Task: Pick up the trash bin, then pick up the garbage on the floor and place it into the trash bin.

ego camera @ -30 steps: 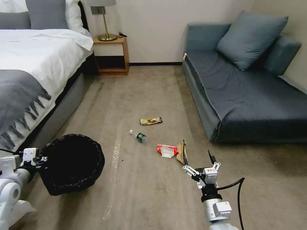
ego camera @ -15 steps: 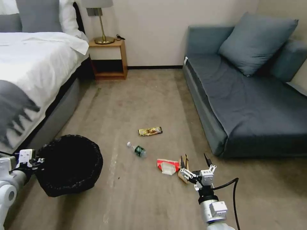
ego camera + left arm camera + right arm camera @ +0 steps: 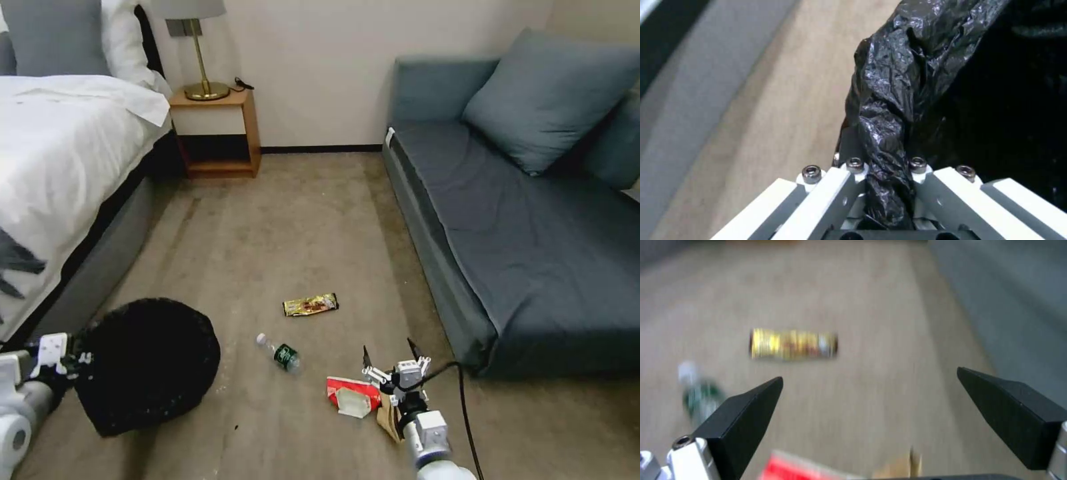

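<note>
The left gripper (image 3: 887,186) pinches the black-bagged rim of the trash bin (image 3: 150,363), held low at the robot's left beside the bed (image 3: 60,167). The right gripper (image 3: 388,357), spread wide and empty, hangs over four pieces of litter on the floor: red wrapper (image 3: 352,395), brown paper bag (image 3: 388,421), bottle (image 3: 281,353) and gold wrapper (image 3: 310,305). The liner could slip from the pinch; the overlapping wrapper and bag might come up together.
</note>
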